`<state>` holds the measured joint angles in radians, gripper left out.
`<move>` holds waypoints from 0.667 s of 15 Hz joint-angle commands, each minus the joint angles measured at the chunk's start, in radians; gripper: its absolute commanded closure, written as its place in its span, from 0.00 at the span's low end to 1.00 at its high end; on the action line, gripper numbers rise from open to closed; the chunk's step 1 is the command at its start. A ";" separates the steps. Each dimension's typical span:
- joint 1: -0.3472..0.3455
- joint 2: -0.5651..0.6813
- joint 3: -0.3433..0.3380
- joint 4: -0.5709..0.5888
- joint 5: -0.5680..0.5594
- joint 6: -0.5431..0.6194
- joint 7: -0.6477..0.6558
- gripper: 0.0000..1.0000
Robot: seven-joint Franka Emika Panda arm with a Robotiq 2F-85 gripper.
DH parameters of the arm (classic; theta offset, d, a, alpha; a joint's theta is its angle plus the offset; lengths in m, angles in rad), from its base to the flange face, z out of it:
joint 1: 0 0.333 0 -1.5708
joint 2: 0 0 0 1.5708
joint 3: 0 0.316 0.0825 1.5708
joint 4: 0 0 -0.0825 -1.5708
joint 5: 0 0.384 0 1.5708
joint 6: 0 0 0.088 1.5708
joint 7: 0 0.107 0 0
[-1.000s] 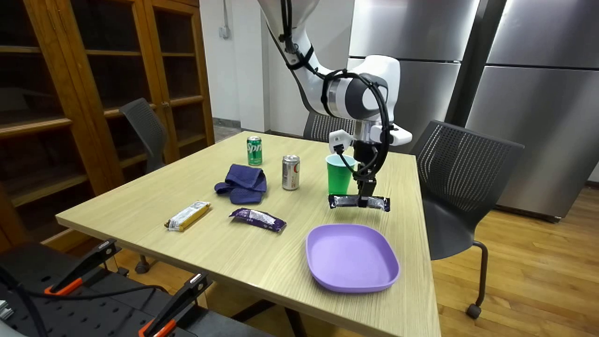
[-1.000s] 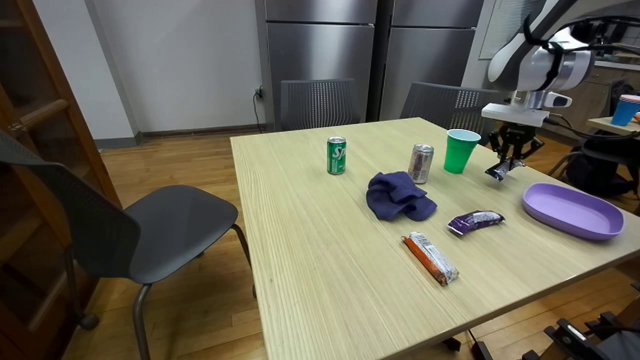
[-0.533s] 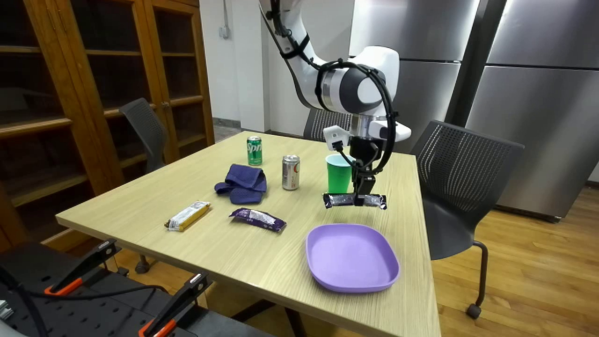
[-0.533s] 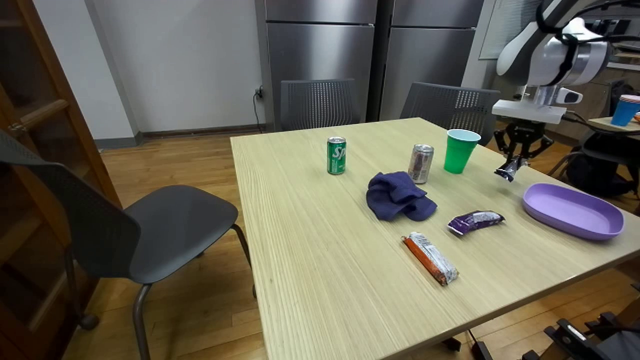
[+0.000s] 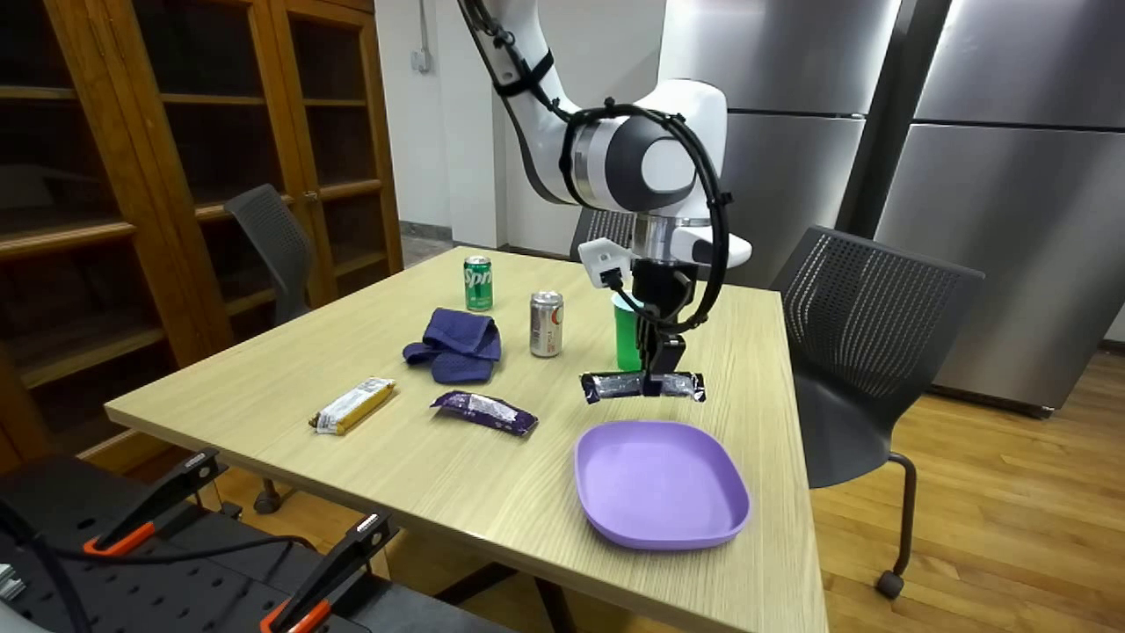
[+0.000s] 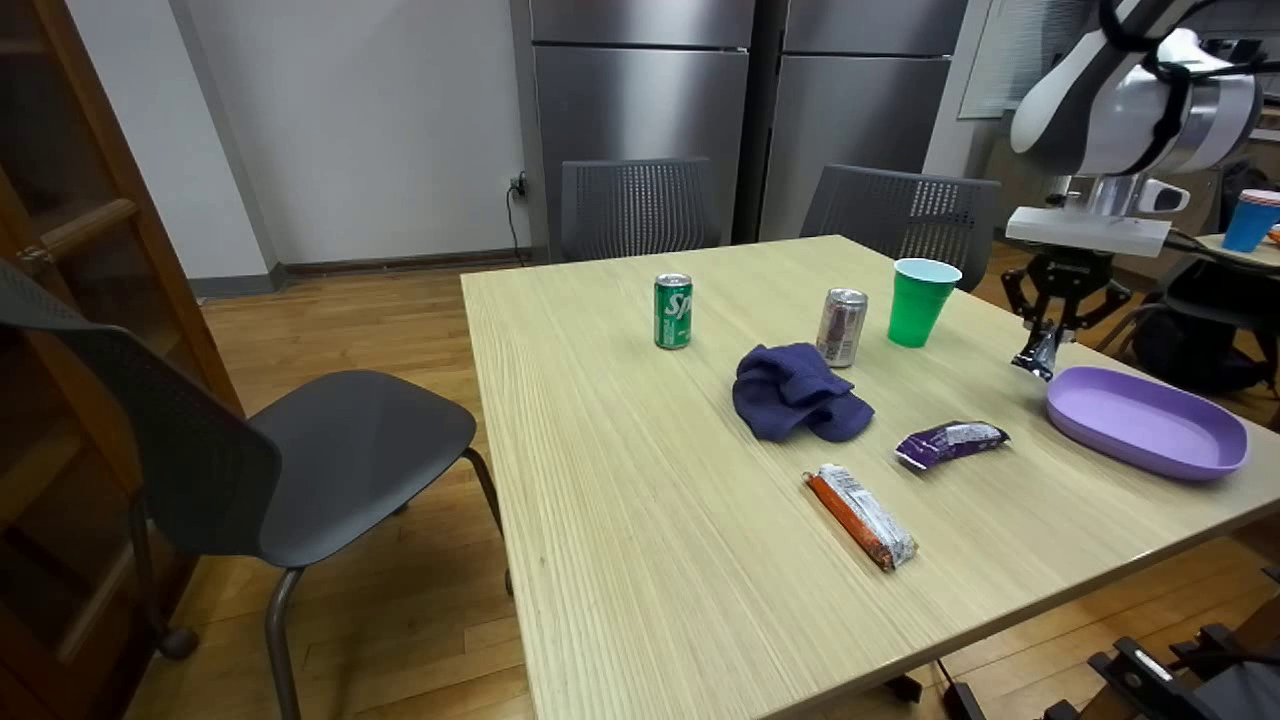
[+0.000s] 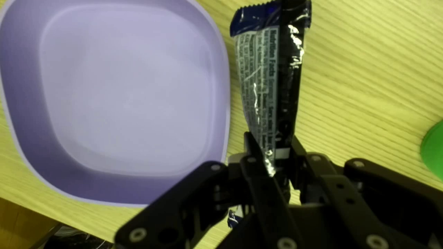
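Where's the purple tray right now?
The purple tray is on the table, at the left of the wrist view, left of the dark-wrapped bar held by the end effector.

Shiny film, smooth plastic, wood grain and metal sheen.
Creased, glossy film covers the snack bar [image 7: 258, 86] and the purple bar [image 6: 950, 442]. The gripper [image 7: 271, 145] looks matt, with shiny screw heads [image 7: 138, 234]. The tray [image 7: 128, 97] is smooth plastic with a soft sheen; the cup [image 6: 916, 312] looks like smooth plastic too. The cloth [image 6: 795, 388] is matt, textured fabric. The green can [image 6: 673, 312] and silver can [image 6: 842, 328] are glossy metal. The table [image 6: 620, 480] shows straight wood grain and a satin finish; the fridges [image 5: 1011, 264] have smooth, softly reflective metal fronts.
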<state>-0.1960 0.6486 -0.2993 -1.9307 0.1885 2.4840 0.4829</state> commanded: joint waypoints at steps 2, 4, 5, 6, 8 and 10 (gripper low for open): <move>0.018 -0.101 -0.023 -0.132 -0.034 0.039 -0.021 0.94; 0.021 -0.119 -0.034 -0.161 -0.047 0.047 -0.016 0.94; 0.021 -0.126 -0.038 -0.174 -0.054 0.049 -0.015 0.94; 0.021 -0.133 -0.043 -0.185 -0.060 0.049 -0.014 0.94; 0.021 -0.141 -0.051 -0.203 -0.074 0.041 -0.012 0.94; 0.021 -0.136 -0.058 -0.210 -0.088 0.034 -0.008 0.94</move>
<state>-0.1875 0.5547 -0.3406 -2.0891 0.1296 2.5168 0.4818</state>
